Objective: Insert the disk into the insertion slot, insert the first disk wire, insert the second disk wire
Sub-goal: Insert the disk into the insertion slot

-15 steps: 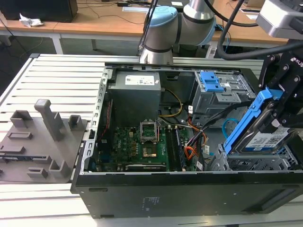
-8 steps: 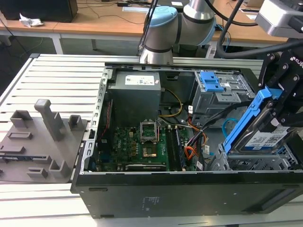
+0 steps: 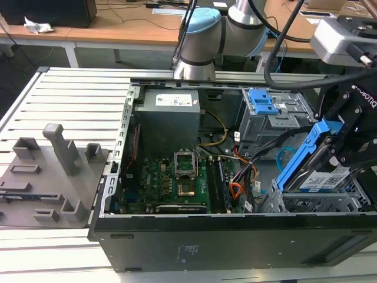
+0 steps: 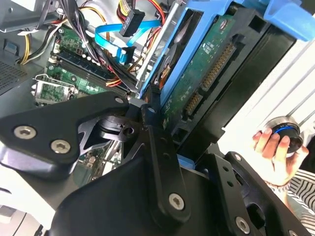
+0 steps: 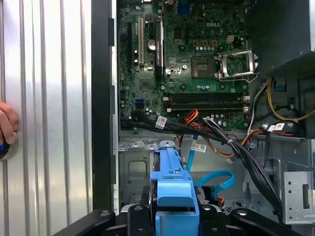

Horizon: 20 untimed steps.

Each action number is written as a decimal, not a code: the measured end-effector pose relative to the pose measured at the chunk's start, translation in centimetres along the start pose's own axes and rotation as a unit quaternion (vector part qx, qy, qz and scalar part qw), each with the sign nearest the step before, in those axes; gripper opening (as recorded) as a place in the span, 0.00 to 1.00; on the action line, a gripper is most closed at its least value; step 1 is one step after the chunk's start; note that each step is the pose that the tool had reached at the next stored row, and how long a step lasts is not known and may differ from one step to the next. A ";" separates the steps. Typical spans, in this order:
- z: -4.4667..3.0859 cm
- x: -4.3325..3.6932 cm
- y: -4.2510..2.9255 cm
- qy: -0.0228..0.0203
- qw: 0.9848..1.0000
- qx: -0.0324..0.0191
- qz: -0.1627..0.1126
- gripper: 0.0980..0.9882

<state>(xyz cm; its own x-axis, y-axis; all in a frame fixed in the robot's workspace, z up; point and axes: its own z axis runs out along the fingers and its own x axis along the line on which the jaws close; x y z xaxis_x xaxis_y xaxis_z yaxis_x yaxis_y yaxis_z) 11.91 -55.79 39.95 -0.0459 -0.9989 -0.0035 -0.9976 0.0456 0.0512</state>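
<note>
While my gripper (image 3: pixel 337 154) clamps the disk (image 3: pixel 323 180), its long axis slants steeply over the slot (image 3: pixel 306 205), my wrist nearly upright.

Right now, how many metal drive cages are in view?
2. The insertion slot sits at the exterior view's right, under the tilted disk held in the gripper; the taller cage with blue latches stands behind it. Others may be hidden.

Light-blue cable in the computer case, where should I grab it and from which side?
Probably the dark plug at the end of the light-blue cable: it is rigid, while the flat ribbon is limp and looped. In the second wrist view it sits above the black wires, so come through the open side of the case and pinch its broad faces.
</note>
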 end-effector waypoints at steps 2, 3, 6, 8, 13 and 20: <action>0.63 0.00 -0.03 0.000 1.000 -0.001 0.000 0.30; 0.96 0.00 -0.05 0.000 1.000 -0.001 0.000 0.30; 2.06 0.01 -0.10 0.000 1.000 -0.002 0.000 0.30; 2.38 0.01 -0.12 0.000 1.000 -0.002 0.000 0.30; 2.99 0.01 -0.15 0.000 1.000 -0.002 0.000 0.30; 3.03 0.01 -0.15 0.000 1.000 -0.002 0.000 0.30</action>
<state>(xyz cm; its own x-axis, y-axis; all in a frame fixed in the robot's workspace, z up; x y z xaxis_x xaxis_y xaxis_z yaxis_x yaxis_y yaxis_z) 11.91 -55.79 36.92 -0.0459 -0.9989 -0.0033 -0.9974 0.0456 0.0552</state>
